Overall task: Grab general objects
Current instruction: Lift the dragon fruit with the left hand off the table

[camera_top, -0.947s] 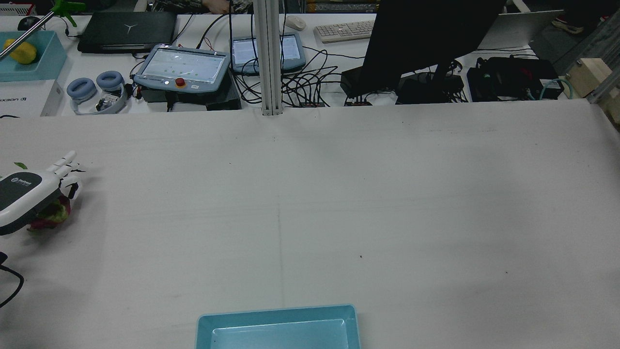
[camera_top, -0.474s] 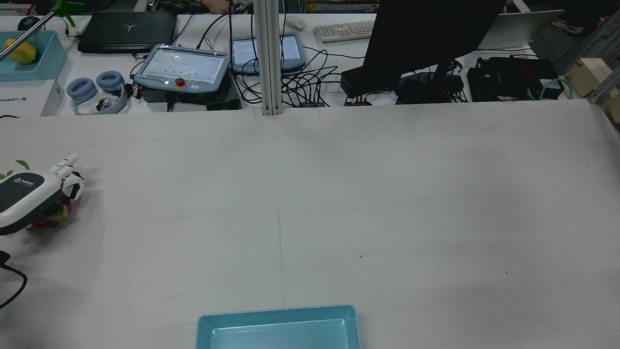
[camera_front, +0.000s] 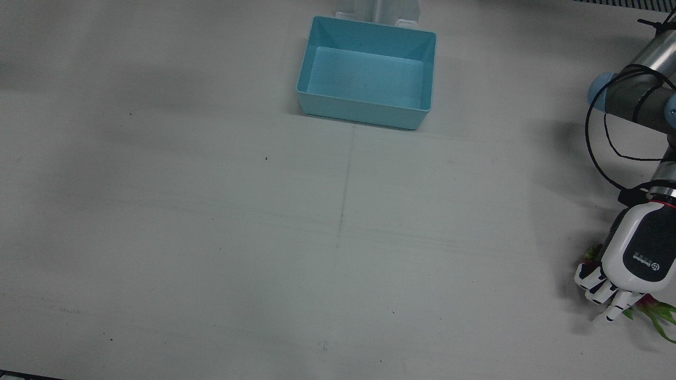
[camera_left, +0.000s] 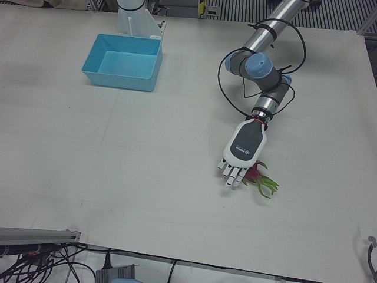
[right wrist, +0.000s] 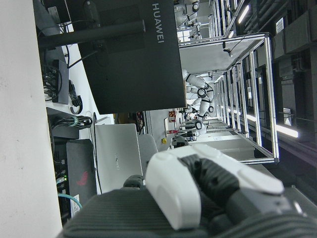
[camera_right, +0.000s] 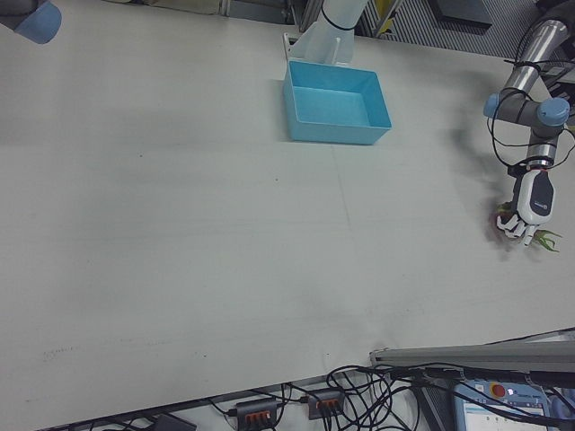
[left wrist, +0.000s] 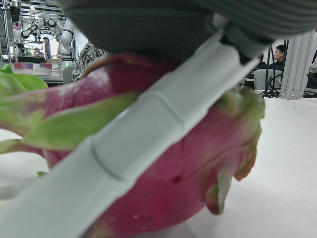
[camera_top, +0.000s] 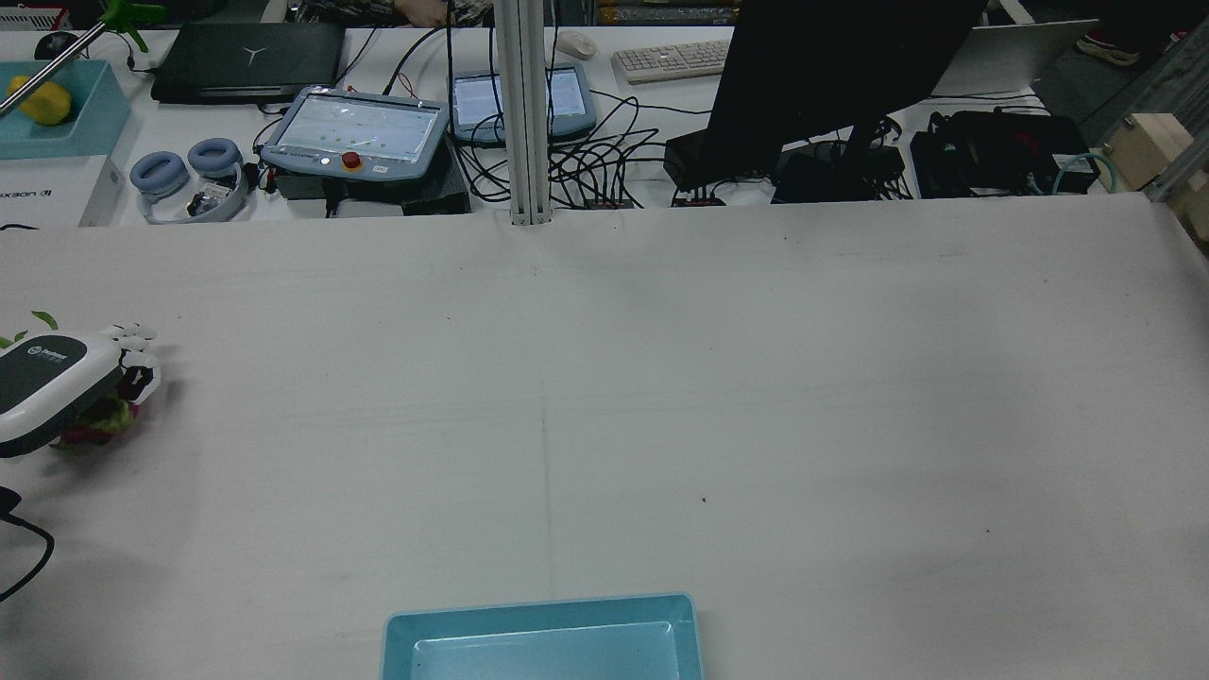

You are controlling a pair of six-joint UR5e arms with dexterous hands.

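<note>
A pink dragon fruit (camera_front: 648, 303) with green leaf tips lies on the white table on my left arm's side. My left hand (camera_front: 636, 248) lies on top of it, fingers curled down around it; the fruit rests on the table. The fruit also shows in the rear view (camera_top: 99, 420), the left-front view (camera_left: 257, 174) and, filling the picture, the left hand view (left wrist: 173, 188), where a white finger (left wrist: 148, 129) presses across it. My left hand also shows in the rear view (camera_top: 52, 378) and left-front view (camera_left: 244, 147). My right hand (right wrist: 208, 183) shows only in its own view, raised off the table.
An empty light-blue bin (camera_front: 364, 113) stands at the middle of the robot's side of the table, also in the rear view (camera_top: 543, 614). Beyond the table's far edge are teach pendants (camera_top: 354, 132), cables and a black monitor (camera_top: 831, 76).
My left hand's fingers, stretched out before, have curled down around the dragon fruit. The hand has hardly moved.
</note>
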